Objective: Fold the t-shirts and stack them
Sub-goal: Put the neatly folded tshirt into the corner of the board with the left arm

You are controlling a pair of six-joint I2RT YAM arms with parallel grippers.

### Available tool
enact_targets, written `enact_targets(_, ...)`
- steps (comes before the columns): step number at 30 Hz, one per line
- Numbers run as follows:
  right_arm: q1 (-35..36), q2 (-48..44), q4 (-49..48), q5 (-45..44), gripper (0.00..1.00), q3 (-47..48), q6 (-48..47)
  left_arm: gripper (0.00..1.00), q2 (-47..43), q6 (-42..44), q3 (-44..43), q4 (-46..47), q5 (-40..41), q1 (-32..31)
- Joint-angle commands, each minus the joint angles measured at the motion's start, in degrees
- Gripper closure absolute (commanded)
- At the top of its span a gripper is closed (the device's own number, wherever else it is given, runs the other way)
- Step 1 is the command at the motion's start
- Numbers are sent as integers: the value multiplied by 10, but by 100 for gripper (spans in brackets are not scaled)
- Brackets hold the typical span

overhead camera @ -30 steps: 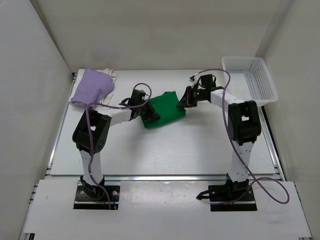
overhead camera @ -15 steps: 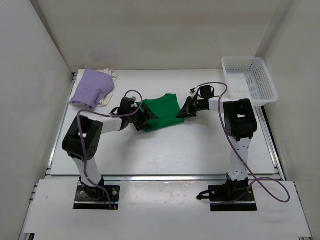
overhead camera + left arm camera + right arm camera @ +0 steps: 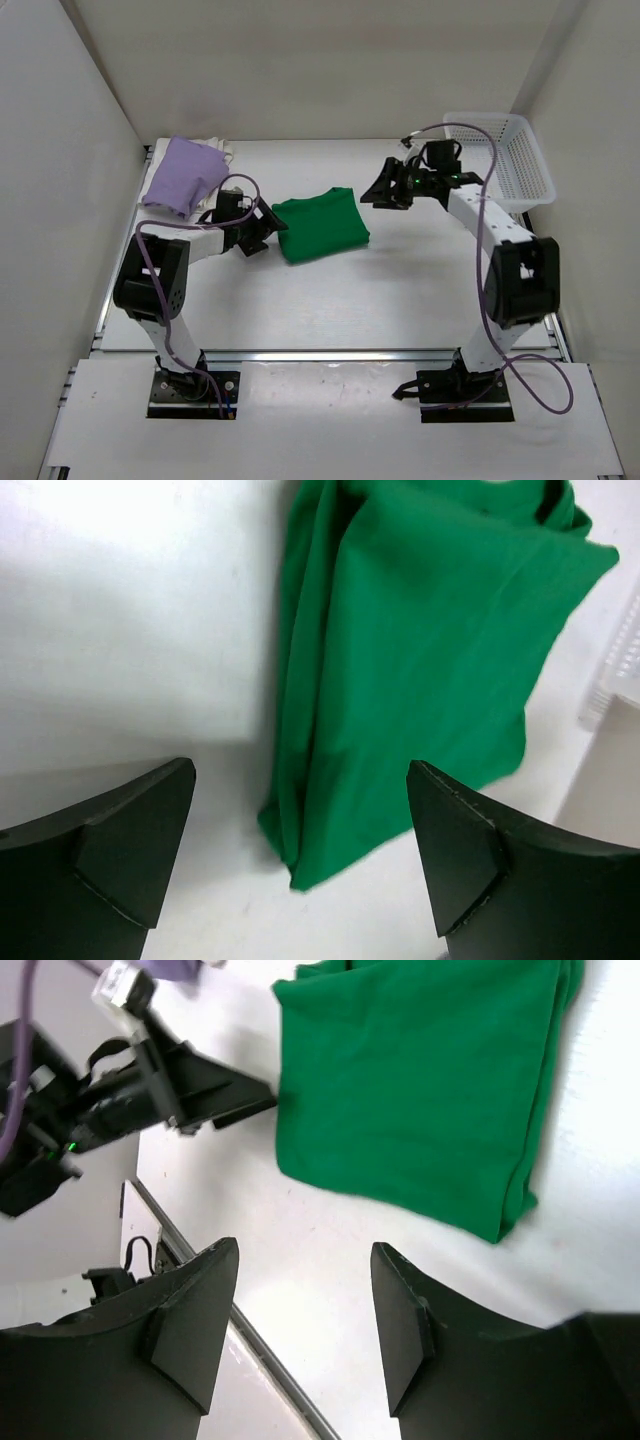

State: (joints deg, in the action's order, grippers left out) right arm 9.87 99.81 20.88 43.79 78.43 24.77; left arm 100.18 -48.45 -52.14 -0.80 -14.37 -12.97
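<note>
The green t-shirt lies folded on the white table, free of both grippers; it also fills the left wrist view and the right wrist view. My left gripper is open, low at the shirt's left edge, with nothing between its fingers. Open too, my right gripper hovers off the shirt's upper right corner, above bare table. At the back left the lavender t-shirt rests on the cream-white t-shirt, of which only an edge shows.
A white lattice basket stands at the back right corner, close behind the right arm. White walls enclose the table on three sides. A metal rail runs along the table's near edge. The left arm shows in the right wrist view.
Both grippers have opened and let go of the green t-shirt. The left one drew back to the left, the right one rose and moved back right. The shirt now lies flat.
</note>
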Motion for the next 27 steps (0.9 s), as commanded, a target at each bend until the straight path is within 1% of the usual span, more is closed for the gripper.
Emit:
enact_targets(1,-26,-81,26,-2,48,-61,-22,2,45,28,-32,1,11,-14)
enact_targets(2,-32,-107,26,1,48,-77,-22,3,54,30,-38,1,15,-15)
enact_targets(3,-37,-132,21,2,48,-98,-17,6,67,34,-45,2,27,-21)
enact_targets(5,-41,-164,9,7,49,-126,-6,11,85,28,-59,24,32,-37)
enact_targets(6,-43,-181,3,12,49,-140,3,15,98,21,-62,39,36,-39)
enact_targets(8,-46,-193,-8,23,49,-159,18,21,122,6,-65,70,32,-54)
enact_targets(10,-56,-207,-23,42,50,-182,35,24,144,-29,-68,97,24,-64)
enact_targets(11,-63,-212,-32,44,50,-194,44,26,156,-35,-70,115,22,-79)
enact_targets(13,-64,-222,-37,46,50,-205,48,34,167,-62,-75,143,17,-92)
enact_targets(15,-71,-230,-51,49,50,-220,58,61,173,-77,-87,166,15,-101)
enact_targets(16,-77,-234,-60,59,50,-231,62,66,175,-93,-95,177,11,-101)
enact_targets(17,-83,-238,-64,61,51,-242,69,80,180,-96,-116,183,-4,-100)
enact_targets(18,-85,-242,-69,63,51,-255,74,88,185,-93,-137,160,-14,-100)
enact_targets(19,-88,-245,-72,66,51,-256,75,90,187,-80,-182,147,-11,-95)
enact_targets(20,-89,-250,-72,67,51,-266,76,96,186,-59,-230,109,-8,-95)
enact_targets(21,-92,-255,-73,66,51,-271,77,100,186,-44,-251,80,0,-85)
enact_targets(22,-95,-259,-76,70,52,-276,77,100,185,-38,-291,63,-5,-84)
enact_targets(24,-97,-262,-81,78,52,-284,83,100,186,-20,-378,23,-5,-52)
enact_targets(25,-98,-260,-82,75,51,-289,84,100,185,-15,-398,8,-10,-34)
enact_targets(27,-98,-261,-78,80,51,-286,80,100,187,1,-477,-41,-16,-3)
